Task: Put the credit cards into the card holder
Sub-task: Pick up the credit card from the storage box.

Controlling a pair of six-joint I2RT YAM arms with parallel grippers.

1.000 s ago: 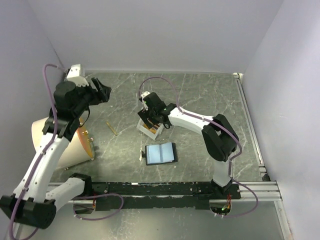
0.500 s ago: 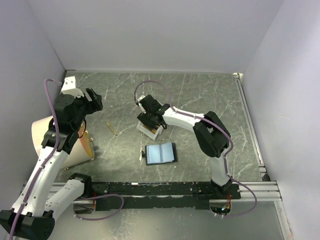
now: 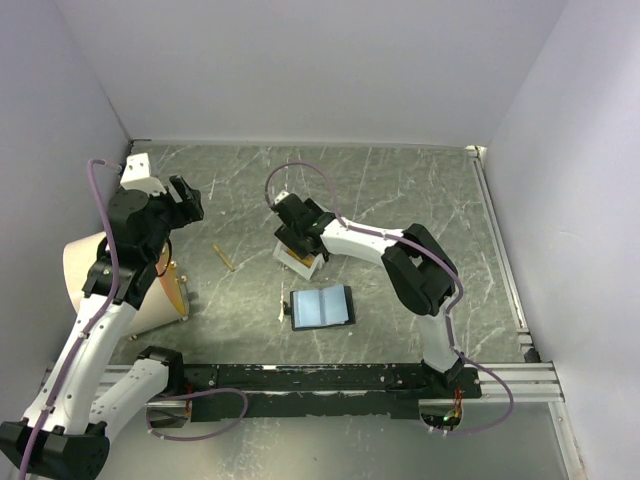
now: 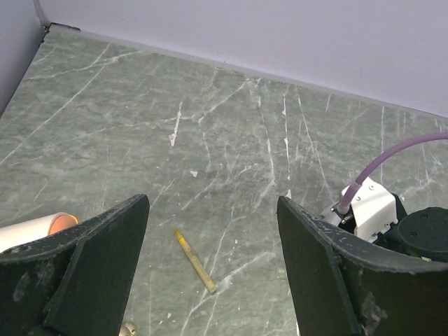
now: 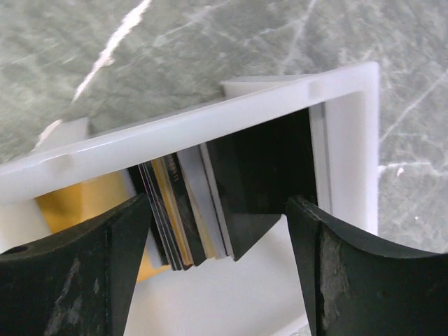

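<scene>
Where right pincer [image 5: 217,203] gapes over box [image 5: 210,119], credit cards [image 5: 178,217] edge-on, faces hidden

I get soft, even light from above; the grey-green marbled tabletop [image 3: 420,200] carries only faint shadows. In my right wrist view the black plastic fingers [image 5: 70,280] read sharper, while the white plastic box rim [image 5: 175,129] blurs.

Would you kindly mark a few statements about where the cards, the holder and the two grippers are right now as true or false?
1. The card holder lies open on the table. True.
2. The right gripper is shut on a card. False: its jaws stand open over the credit cards.
3. The credit cards stand in the white box. True.
4. The left gripper holds the card holder. False: it is open and empty, off to the left.
</scene>
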